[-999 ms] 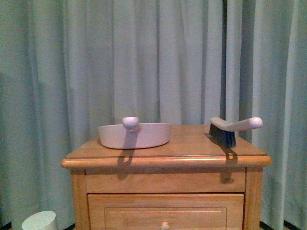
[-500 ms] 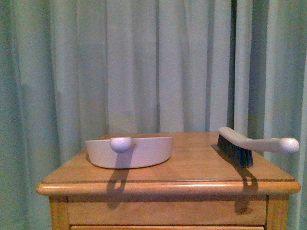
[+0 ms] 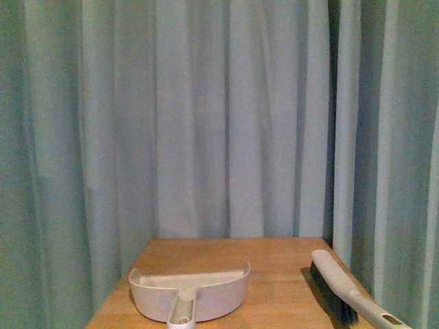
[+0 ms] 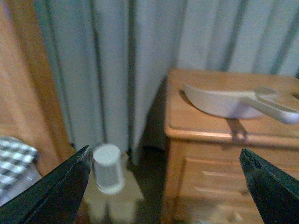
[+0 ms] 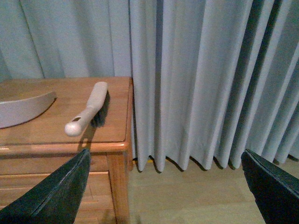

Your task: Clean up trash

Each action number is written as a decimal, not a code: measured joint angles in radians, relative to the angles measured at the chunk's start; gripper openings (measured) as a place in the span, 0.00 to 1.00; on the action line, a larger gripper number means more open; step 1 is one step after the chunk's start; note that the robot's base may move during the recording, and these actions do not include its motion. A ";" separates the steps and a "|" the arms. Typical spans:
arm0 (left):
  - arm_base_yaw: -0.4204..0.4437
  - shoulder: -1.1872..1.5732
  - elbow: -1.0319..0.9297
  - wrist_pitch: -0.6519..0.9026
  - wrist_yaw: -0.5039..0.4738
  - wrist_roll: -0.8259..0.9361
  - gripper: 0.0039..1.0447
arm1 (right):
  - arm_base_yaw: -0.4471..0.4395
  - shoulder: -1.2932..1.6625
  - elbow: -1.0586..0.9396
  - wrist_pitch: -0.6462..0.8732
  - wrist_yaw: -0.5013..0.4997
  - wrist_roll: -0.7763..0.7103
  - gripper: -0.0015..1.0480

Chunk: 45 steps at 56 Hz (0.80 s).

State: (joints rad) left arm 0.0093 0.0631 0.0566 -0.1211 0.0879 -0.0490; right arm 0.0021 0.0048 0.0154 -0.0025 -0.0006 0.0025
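Note:
The trash is out of view in every frame. A beige dustpan [image 3: 195,291] lies on a wooden nightstand [image 3: 274,267], handle toward me. A hand brush [image 3: 343,288] with dark bristles lies to its right. In the left wrist view my left gripper [image 4: 164,156] is open and empty, off the nightstand's [image 4: 205,126] left front corner, level with its drawers; the dustpan [image 4: 224,100] lies above it. My right gripper [image 5: 166,154] is open and empty over bare floor, off the nightstand's [image 5: 56,135] right side. The brush [image 5: 88,112] and dustpan edge [image 5: 21,107] show there.
A white cylindrical bin [image 4: 108,168] stands on the floor left of the nightstand. Pale blue-green curtains [image 3: 219,116] hang behind and beside it. A wooden panel [image 4: 28,93] and checked cloth [image 4: 14,158] are at the far left. Bare floor [image 5: 187,196] lies right of the nightstand.
The front view has moved up and closer. The nightstand's drawers and front edge have dropped out of view, and the dustpan and brush now sit at the bottom, seen more from above.

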 joint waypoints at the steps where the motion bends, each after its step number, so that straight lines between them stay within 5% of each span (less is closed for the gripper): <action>1: -0.002 0.034 0.014 -0.024 0.005 -0.006 0.93 | 0.000 0.000 0.000 0.000 0.000 0.000 0.93; 11: -0.063 0.417 0.152 0.105 -0.028 0.005 0.93 | 0.000 0.000 0.000 0.000 0.000 0.000 0.93; 20: -0.251 0.923 0.517 0.193 -0.201 0.124 0.93 | 0.000 0.000 0.000 0.000 0.000 0.000 0.93; 33: -0.409 1.389 1.018 0.008 -0.351 0.126 0.93 | 0.000 0.000 0.000 0.000 0.000 0.000 0.93; 45: -0.496 1.608 1.272 -0.147 -0.414 0.031 0.93 | 0.000 0.000 0.000 0.000 0.000 0.000 0.93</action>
State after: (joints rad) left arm -0.4870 1.6707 1.3289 -0.2680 -0.3264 -0.0181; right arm 0.0021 0.0048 0.0154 -0.0025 -0.0010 0.0025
